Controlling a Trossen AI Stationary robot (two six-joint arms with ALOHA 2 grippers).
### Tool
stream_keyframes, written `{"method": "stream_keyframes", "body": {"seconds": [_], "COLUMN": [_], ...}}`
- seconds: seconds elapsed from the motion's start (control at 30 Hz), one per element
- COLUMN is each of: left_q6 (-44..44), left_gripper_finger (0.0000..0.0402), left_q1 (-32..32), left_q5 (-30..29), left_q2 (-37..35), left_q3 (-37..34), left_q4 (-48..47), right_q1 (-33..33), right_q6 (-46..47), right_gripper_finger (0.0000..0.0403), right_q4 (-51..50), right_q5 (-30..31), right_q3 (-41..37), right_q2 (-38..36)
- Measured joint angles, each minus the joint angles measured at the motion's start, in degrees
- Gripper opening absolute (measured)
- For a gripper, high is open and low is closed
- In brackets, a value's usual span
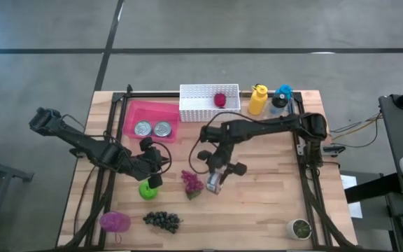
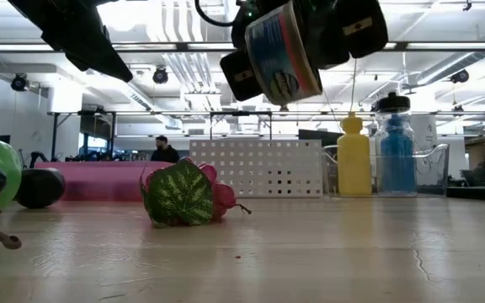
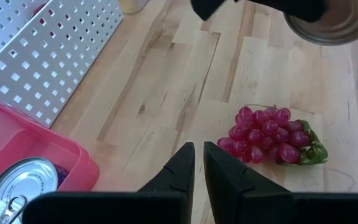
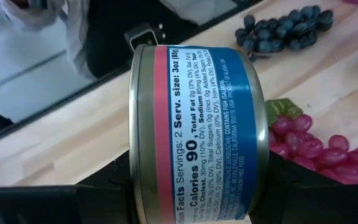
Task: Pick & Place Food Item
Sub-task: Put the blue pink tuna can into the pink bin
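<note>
Right wrist view: right pincer (image 4: 197, 180) clamped on a tin can (image 4: 197, 130) — left pincer (image 3: 197, 165) nearly together, empty.

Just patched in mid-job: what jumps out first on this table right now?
The right gripper holds a blue-and-red labelled can lifted off the table near its middle, right beside the red grapes. The left gripper, shut and empty, hangs above the green apple. The pink bin at the back holds two more cans.
</note>
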Motion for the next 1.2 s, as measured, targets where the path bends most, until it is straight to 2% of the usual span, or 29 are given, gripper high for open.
{"method": "stream_keyframes", "body": {"seconds": [0.13,0.33,0.5,0.6,0.93,1.2], "left_q6": [0.00,0.00,-0.01,0.00,0.00,0.00], "left_gripper_finger": [0.0039,0.0039,0.0039,0.0039,0.0039,0.0039], "left_q1": [0.00,0.00,0.00,0.00,0.00,0.00], "left_q5": [0.00,0.00,0.00,0.00,0.00,0.00], "left_q2": [0.00,0.00,0.02,0.00,0.01,0.00], "left_q3": [0.00,0.00,0.00,0.00,0.00,0.00], "left_q4": [0.00,0.00,0.00,0.00,0.00,0.01], "right_q1": [-1.26,-1.77,-1.74,-1.74,-2.30,-2.74], "right_q6": [1.10,6.62,4.64,6.48,22.04,25.41], "right_gripper_finger": [0.0187,0.0187,0.0187,0.0187,0.0187,0.0183], "right_q4": [0.38,0.37,0.50,1.06,12.65,16.87], "right_q5": [-2.59,-3.37,-3.59,-3.97,-4.68,-3.23], "right_q3": [0.00,0.00,0.00,0.00,0.00,-0.03], "right_q2": [0.00,0.00,0.00,0.00,0.00,0.40]}}
